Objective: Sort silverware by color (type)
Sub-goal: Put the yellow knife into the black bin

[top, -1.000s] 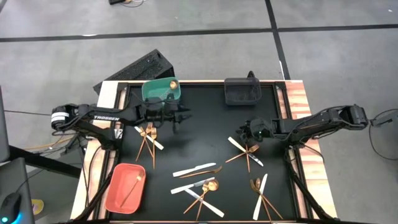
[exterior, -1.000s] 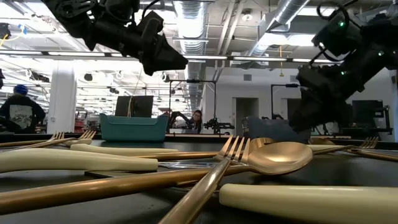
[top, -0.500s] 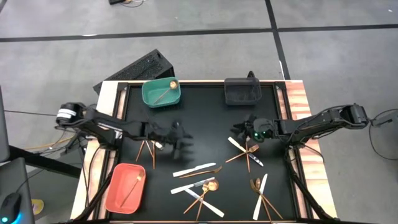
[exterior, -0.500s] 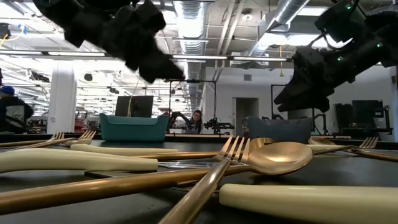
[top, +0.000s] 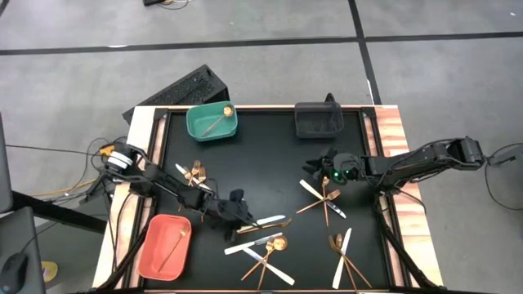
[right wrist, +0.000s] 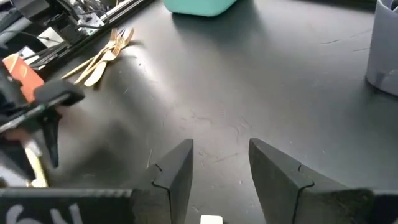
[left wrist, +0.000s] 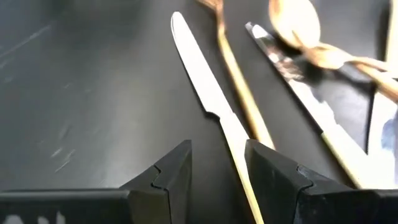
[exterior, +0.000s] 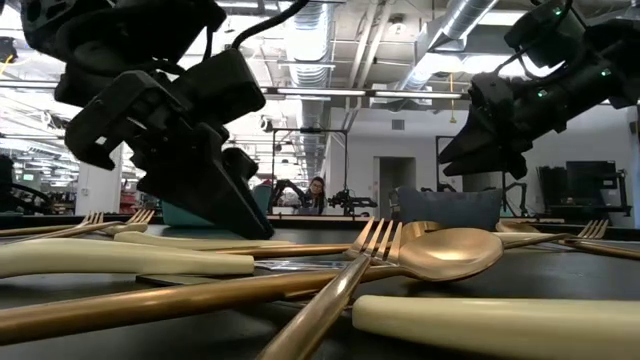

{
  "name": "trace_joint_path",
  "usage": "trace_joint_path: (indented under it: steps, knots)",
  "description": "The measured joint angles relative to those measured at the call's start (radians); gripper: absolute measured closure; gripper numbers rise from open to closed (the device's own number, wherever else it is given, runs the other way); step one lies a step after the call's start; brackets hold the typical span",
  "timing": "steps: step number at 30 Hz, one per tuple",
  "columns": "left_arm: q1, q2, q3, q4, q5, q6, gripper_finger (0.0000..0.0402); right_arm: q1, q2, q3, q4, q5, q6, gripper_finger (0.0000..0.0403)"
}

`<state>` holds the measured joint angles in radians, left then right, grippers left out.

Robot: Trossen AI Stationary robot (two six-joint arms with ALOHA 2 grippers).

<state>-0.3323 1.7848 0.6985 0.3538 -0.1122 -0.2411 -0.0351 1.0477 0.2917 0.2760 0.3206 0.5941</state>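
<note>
- High view: left gripper point(top: 237, 214) sits low on the black mat, left of centre in the frame, right at the handle end of a white-handled knife point(top: 260, 222) lying beside a gold fork point(top: 270, 224).
- Left wrist view adds what the overhead cannot: the fingers point(left wrist: 168, 177) are spread apart, empty, with the knife point(left wrist: 208, 102) running up between them and the fork point(left wrist: 239, 106) just beside it. A gold spoon point(left wrist: 297, 25) and a second knife point(left wrist: 298, 93) lie further off.
- High view: right gripper point(top: 320, 167) is right of centre, above a crossed cluster of knife and forks point(top: 324, 198).
- Right wrist view: its fingers point(right wrist: 177, 174) are parted, holding nothing, over bare mat; a bundle of gold forks point(right wrist: 102, 56) lies beyond.
- The overhead shows the bins: teal bin point(top: 212, 122) at upper left with a gold spoon inside, black bin point(top: 319, 120) at upper centre, red bin point(top: 163, 247) at lower left holding one gold utensil.
- More silverware lies along the lower centre point(top: 265, 249) and lower right point(top: 341, 249).
- Low view: the left gripper is nearly down on the mat; the right hangs well above it.
</note>
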Motion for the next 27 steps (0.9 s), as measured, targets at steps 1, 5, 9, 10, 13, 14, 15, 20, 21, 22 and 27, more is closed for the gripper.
trace_joint_path:
  steps: [1, 5, 9, 10, 13, 14, 15, 20, 21, 22, 27]
  knots:
    - [-0.008, 0.013, 0.003, 0.014, -0.002, -0.001, 0.0264, -0.001, 0.0, 0.0, 0.002, 0.0, 0.0, 0.0228]
    - [-0.023, 0.033, 0.013, 0.041, -0.009, -0.001, 0.0264, 0.0, 0.0, 0.0, 0.002, 0.0, 0.0, 0.0228]
    - [-0.023, 0.021, 0.014, 0.05, -0.027, 0.0, 0.0264, 0.0, 0.0, 0.0, 0.003, -0.001, 0.0, 0.0228]
    - [-0.021, 0.016, 0.014, 0.051, -0.031, 0.001, 0.0264, 0.0, 0.0, 0.0, 0.003, -0.002, 0.0, 0.0228]
    - [-0.017, -0.005, 0.014, 0.049, -0.032, 0.0, 0.0264, 0.001, 0.0, 0.0, 0.002, -0.003, 0.004, 0.0228]
    - [-0.016, -0.01, 0.014, 0.052, -0.033, -0.004, 0.0264, 0.001, 0.0, 0.0, 0.0, -0.003, 0.007, 0.0228]
    - [-0.016, -0.013, 0.014, 0.052, -0.034, -0.005, 0.0264, 0.001, 0.0, 0.0, -0.003, -0.003, 0.007, 0.0228]
    - [-0.034, -0.013, 0.014, 0.028, 0.021, -0.04, 0.0264, 0.01, 0.0, 0.0, -0.003, -0.004, 0.008, 0.0228]
    - [-0.038, -0.013, 0.014, 0.011, 0.021, -0.045, 0.0264, 0.01, 0.0, 0.0, -0.003, -0.004, 0.008, 0.0228]
    - [-0.042, -0.013, 0.014, -0.006, 0.018, -0.049, 0.0264, 0.01, 0.0, 0.0, -0.003, -0.005, 0.008, 0.0228]
    - [-0.059, -0.004, 0.014, -0.022, -0.042, -0.051, 0.0264, 0.01, 0.0, 0.0, -0.003, -0.005, 0.015, 0.0228]
